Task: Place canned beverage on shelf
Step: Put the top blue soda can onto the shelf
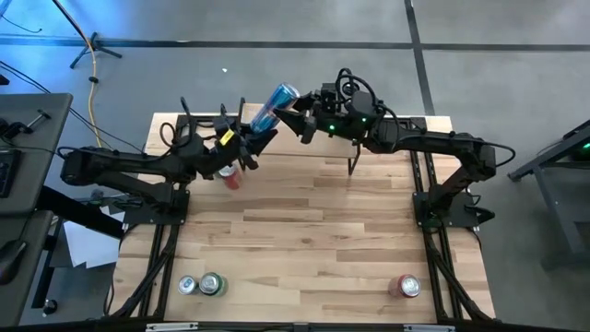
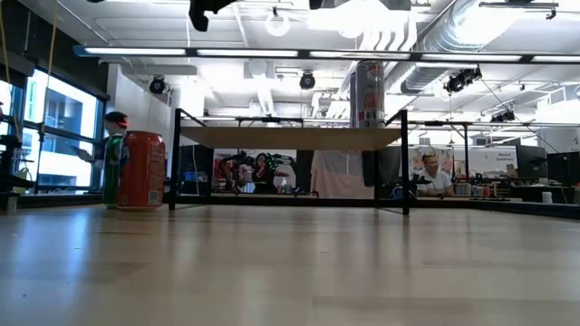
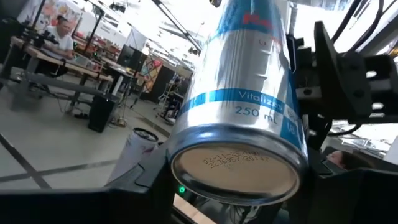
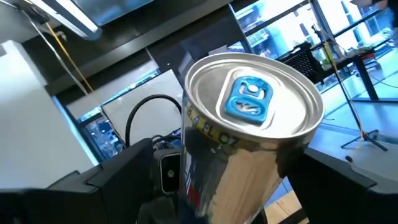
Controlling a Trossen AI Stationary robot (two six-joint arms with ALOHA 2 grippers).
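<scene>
Filling the left wrist view, the silver-and-blue canned beverage [image 3: 245, 124] is being shown base-first, tilted in the air above the table's far edge, over the shelf [image 2: 290, 138]. It is being held near its base by the left gripper [image 1: 251, 138], whose fingers are being kept partly closed around the can's body. The right gripper [image 1: 297, 118] is being positioned at the can's top end, with its fingers [image 4: 339, 180] being spread wide on either side of the lid and blue pull tab; whether those fingers are touching the can cannot be told. In the high view the can [image 1: 274, 107] is being seen slanting between the two grippers, top end pointing toward the far right. The shelf is being seen in the low view as a light-wood board on thin black legs, standing along the table's far edge. An orange can [image 2: 143, 170] is being shown upright near the far left part of the table [image 1: 304, 240], beside the shelf's left legs. Two more cans [image 1: 203, 285] are sitting close together near the near left corner, and a red can [image 1: 407, 287] is standing near the near right corner.
</scene>
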